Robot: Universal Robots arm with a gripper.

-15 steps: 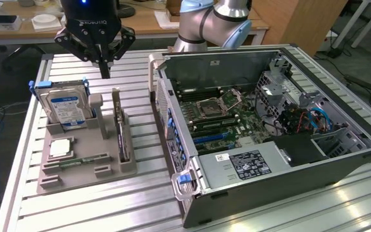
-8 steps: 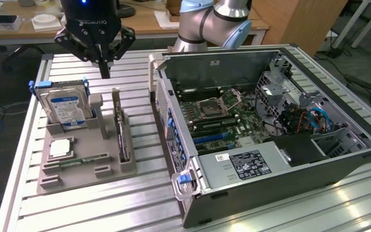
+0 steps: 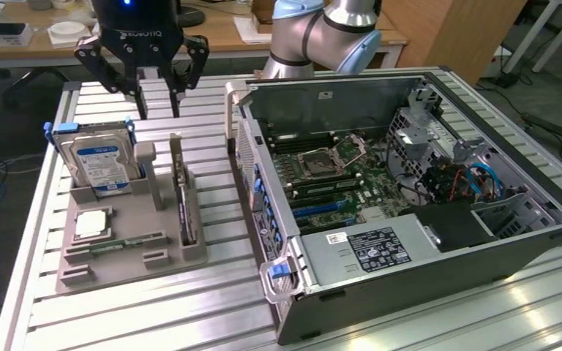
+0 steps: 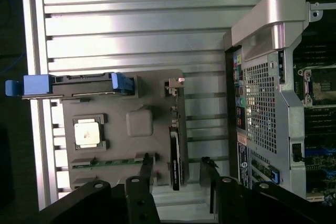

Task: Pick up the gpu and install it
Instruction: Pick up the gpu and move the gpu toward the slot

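The gpu (image 3: 185, 208) stands on its long edge in a slot of the grey holder tray (image 3: 129, 267), a thin black card with a brownish edge. My gripper (image 3: 160, 111) hangs open well above the tray's far end, holding nothing. In the wrist view the gpu (image 4: 176, 150) appears as a narrow dark strip. My gripper (image 4: 177, 169) is high above it, and the two black fingers (image 4: 147, 167) show one on either side of the strip. The open computer case (image 3: 408, 197) lies on the exterior view's right, its motherboard (image 3: 335, 179) exposed.
The tray also holds an upright blue-labelled hard drive (image 3: 100, 164), a square processor (image 3: 94, 221) and a green memory stick (image 3: 120, 243). Everything rests on a ribbed aluminium table (image 3: 115, 322). The case's metal wall (image 3: 246, 146) rises close beside the tray.
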